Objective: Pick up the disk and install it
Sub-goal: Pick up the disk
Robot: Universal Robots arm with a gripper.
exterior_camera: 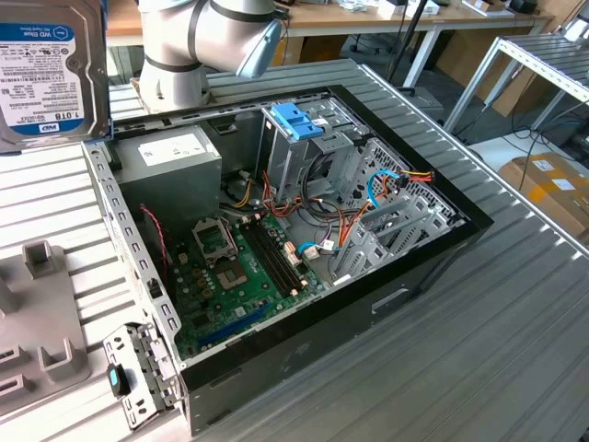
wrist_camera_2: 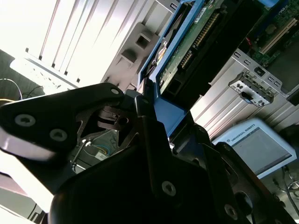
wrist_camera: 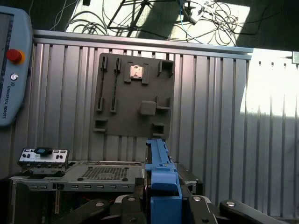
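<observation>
Exterior view's left: silver-grey metal hard disk (exterior_camera: 41,69) with blue-banded white label, held aloft. The end effector (wrist_camera: 161,209) clamps it at a blue side rail (wrist_camera: 158,158), we judge to keep its faces free. Centre: open black computer case (exterior_camera: 368,313) on the counter (exterior_camera: 515,304).

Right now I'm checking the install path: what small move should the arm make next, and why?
Probably carry the disk toward the exterior view's right, over the open case. The pincer is shut on its blue rail, and it hangs beside the case, away from the drive cage.
</observation>
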